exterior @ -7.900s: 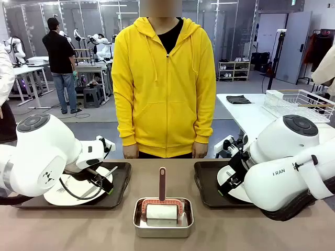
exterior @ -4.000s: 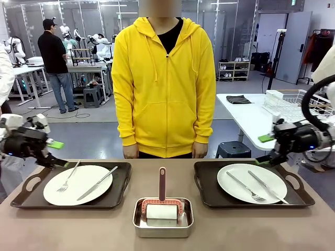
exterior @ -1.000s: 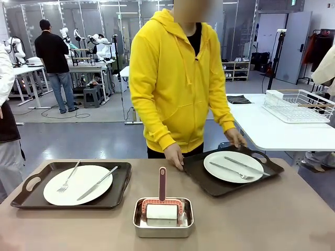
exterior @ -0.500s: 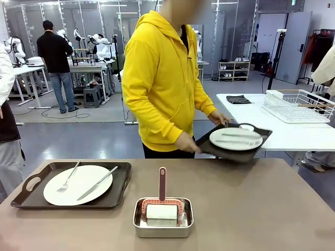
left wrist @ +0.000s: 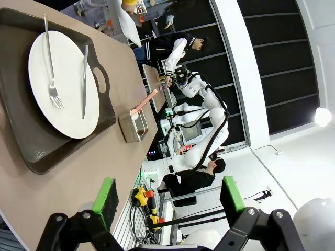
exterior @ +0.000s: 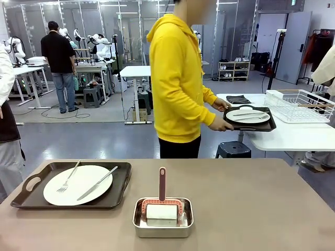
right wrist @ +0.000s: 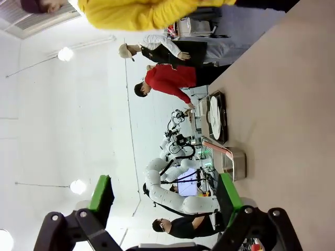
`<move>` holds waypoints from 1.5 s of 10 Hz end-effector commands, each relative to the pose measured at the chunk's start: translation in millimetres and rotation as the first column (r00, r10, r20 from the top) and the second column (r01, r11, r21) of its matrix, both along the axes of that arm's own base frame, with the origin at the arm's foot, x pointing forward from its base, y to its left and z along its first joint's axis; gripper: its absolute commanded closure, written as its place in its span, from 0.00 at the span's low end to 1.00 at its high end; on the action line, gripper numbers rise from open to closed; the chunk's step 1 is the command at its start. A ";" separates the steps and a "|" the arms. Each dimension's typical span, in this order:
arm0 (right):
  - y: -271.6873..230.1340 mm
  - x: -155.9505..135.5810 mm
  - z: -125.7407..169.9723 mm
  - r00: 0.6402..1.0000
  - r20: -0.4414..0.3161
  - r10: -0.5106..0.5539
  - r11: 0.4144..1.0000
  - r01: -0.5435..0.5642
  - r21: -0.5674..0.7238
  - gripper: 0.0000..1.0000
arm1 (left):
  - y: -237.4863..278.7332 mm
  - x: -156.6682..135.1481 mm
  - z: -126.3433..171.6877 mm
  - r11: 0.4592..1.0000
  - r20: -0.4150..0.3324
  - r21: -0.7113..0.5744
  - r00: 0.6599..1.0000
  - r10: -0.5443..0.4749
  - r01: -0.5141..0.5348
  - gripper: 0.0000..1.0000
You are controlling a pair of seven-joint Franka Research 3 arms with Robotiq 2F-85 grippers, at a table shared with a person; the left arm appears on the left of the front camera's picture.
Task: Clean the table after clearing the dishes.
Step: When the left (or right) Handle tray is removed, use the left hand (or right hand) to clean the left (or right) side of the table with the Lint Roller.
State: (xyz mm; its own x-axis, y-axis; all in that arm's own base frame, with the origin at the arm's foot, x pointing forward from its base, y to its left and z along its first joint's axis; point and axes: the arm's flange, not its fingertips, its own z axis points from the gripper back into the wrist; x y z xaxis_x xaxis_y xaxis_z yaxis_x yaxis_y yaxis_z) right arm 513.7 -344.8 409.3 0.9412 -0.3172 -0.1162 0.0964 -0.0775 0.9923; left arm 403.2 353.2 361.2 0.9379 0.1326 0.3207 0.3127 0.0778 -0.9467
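Observation:
On the left of the grey-brown table (exterior: 251,209) sits a dark brown tray (exterior: 31,196) with a white plate (exterior: 77,184), a fork and a knife. A person in a yellow hoodie (exterior: 178,78) holds a second tray (exterior: 246,126) with a plate (exterior: 250,116) and cutlery over the white side table at the right. In the left wrist view my left gripper (left wrist: 168,194) is open and empty, raised off the table, with the tray (left wrist: 31,151) and plate (left wrist: 63,83) ahead of it. My right gripper (right wrist: 165,193) is open and empty, off the table (right wrist: 282,104).
A small steel pan (exterior: 162,215) holding a white roller with a reddish handle stands at the table's front middle; the pan (left wrist: 133,123) (right wrist: 233,162) also appears in both wrist views. A white side table (exterior: 282,138) with a wire rack (exterior: 301,104) stands at the right. Other people stand farther off.
The person has turned to the right and carried the right-hand tray with its plate from beside the table over to the white side table. The left tray and the pan have not moved.

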 end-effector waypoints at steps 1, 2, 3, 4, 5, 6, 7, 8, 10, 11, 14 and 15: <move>8.1 -7.9 4.3 1.000 0.014 -0.012 1.000 0.012 -0.019 0.00 | -0.1 -4.9 0.2 1.000 0.001 0.007 1.000 0.000 0.000 0.00; 8.1 -7.9 4.3 1.000 0.014 -0.012 1.000 0.012 -0.019 0.00 | -0.1 -4.9 0.2 1.000 0.001 0.007 1.000 0.000 0.000 0.00; 8.1 -7.9 4.3 1.000 0.014 -0.012 1.000 0.012 -0.019 0.00 | -0.1 -4.9 0.2 1.000 0.001 0.007 1.000 0.000 0.000 0.00; 8.1 -7.9 4.3 1.000 0.014 -0.012 1.000 0.012 -0.019 0.00 | -0.1 -4.9 0.2 1.000 0.001 0.007 1.000 0.000 0.000 0.00; 8.1 -7.9 4.3 1.000 0.014 -0.012 1.000 0.012 -0.019 0.00 | -0.1 -4.9 0.2 1.000 0.001 0.007 1.000 0.000 0.000 0.00; 8.1 -7.9 4.3 1.000 0.014 -0.012 1.000 0.012 -0.019 0.00 | -0.1 -4.9 0.2 1.000 0.001 0.007 1.000 0.000 0.000 0.00; 8.1 -7.9 4.3 1.000 0.014 -0.012 1.000 0.012 -0.019 0.00 | -0.1 -4.9 0.2 1.000 0.001 0.007 1.000 0.000 0.000 0.00; 8.1 -7.9 4.3 1.000 0.014 -0.012 1.000 0.012 -0.019 0.00 | -0.1 -4.9 0.2 1.000 0.001 0.007 1.000 0.000 0.000 0.00; 8.1 -7.9 4.3 1.000 0.014 -0.012 1.000 0.012 -0.019 0.00 | -0.1 -4.9 0.2 1.000 0.001 0.007 1.000 0.000 0.000 0.00; 8.1 -7.9 4.3 1.000 0.014 -0.012 1.000 0.012 -0.019 0.00 | -0.1 -4.9 0.2 1.000 0.001 0.007 1.000 0.000 0.000 0.00; 39.8 -1.1 41.3 0.988 0.111 0.108 0.976 -0.085 -0.198 0.00 | -0.1 -4.9 0.2 1.000 0.001 0.007 1.000 0.000 0.000 0.00; 79.6 4.6 68.9 0.976 0.139 0.166 0.943 -0.116 -0.312 0.00 | -0.1 -4.9 0.2 1.000 0.001 0.007 1.000 0.000 0.000 0.00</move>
